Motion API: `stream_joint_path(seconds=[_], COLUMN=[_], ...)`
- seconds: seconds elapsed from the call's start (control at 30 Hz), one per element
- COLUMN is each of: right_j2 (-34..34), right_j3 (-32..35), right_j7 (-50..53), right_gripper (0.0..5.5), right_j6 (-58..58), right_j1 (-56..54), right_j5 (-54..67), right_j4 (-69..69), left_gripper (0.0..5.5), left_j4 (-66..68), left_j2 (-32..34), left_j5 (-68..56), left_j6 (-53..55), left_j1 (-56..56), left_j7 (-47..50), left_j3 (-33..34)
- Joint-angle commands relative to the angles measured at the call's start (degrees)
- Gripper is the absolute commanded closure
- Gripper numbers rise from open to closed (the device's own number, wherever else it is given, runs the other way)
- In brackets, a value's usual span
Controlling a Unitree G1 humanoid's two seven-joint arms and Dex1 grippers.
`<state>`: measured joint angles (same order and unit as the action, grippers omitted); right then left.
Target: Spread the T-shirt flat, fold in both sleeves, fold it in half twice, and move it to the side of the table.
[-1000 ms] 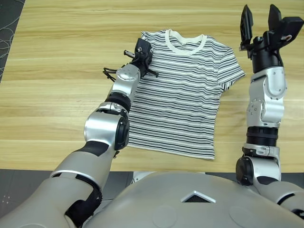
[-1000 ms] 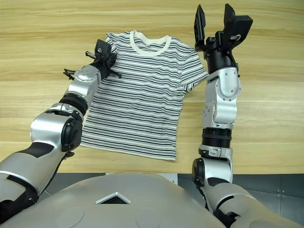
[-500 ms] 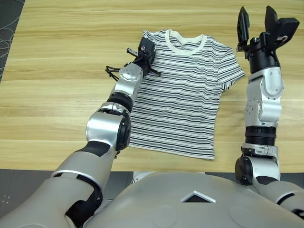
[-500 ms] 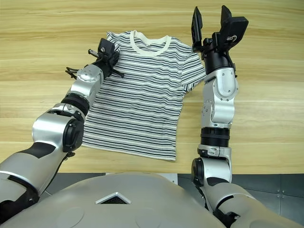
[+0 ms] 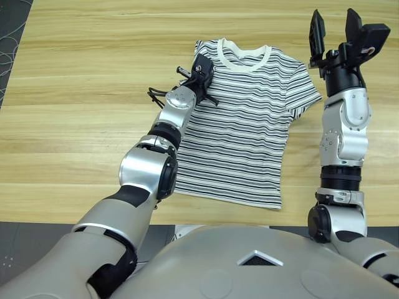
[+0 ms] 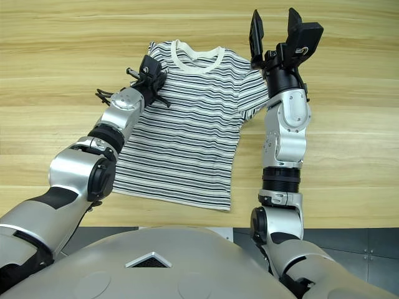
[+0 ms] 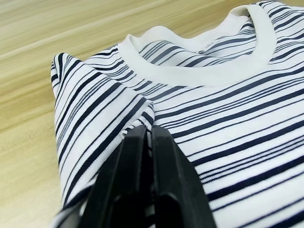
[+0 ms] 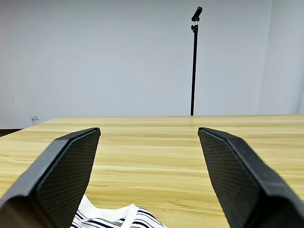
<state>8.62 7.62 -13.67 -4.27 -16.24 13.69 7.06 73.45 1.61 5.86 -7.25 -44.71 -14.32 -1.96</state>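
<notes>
Cloth like this striped T-shirt (image 5: 249,124) should handle light and limp, I judge: no stiffness to push against, soft enough to bunch or drag if I pull on one layer, and easy to slide on the smooth wooden desk (image 5: 93,62). The safest holds are the hems and the sleeve edges, where the cloth is doubled and a pinch takes both layers. The shirt lies front up and mostly flat in the middle of the desk, with the white collar (image 5: 243,56) at the far end. My left gripper (image 7: 148,130) is closed, its two fingers pressed together on a small ridge of striped cloth at the shirt's left shoulder. The collar sits just beyond its tips and the body runs back beneath that arm. The left sleeve looks already turned in over the chest there, though I can't see the fold line clearly. My right gripper (image 5: 336,31) is wide open and holds nothing, raised above the desk with the fingers pointing away from me. The right sleeve (image 5: 305,99) is spread out flat, below it and a little inboard, apart from both fingers.
</notes>
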Motion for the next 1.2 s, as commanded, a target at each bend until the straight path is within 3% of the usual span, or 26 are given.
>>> stream_joint_path(seconds=[0.03,0.27,0.73,1.2], right_j2=[-0.6,-0.7,-0.7,-0.9], right_j3=[-0.2,0.0,0.2,0.2], right_j7=[0.3,0.2,0.5,0.6], right_gripper=[1.68,1.68,1.68,1.68], right_j6=[-0.2,-0.6,-1.6,-2.3], right_j1=[-1.0,-1.4,-2.5,-3.0], right_j5=[-0.2,-0.5,-1.1,-1.1], right_j4=[0.2,1.3,3.8,4.6], left_gripper=[4.62,3.64,3.64,3.64], left_j4=[1.1,0.8,-3.0,-25.9], left_j2=[0.3,-0.3,-1.7,-0.6], left_j5=[0.1,0.4,-0.4,-4.9], left_j6=[2.3,2.2,0.9,3.0], left_j1=[0.9,0.7,0.4,4.3], left_j7=[-0.3,-1.0,-4.9,-7.9], left_j3=[0.5,0.3,-0.1,0.8])
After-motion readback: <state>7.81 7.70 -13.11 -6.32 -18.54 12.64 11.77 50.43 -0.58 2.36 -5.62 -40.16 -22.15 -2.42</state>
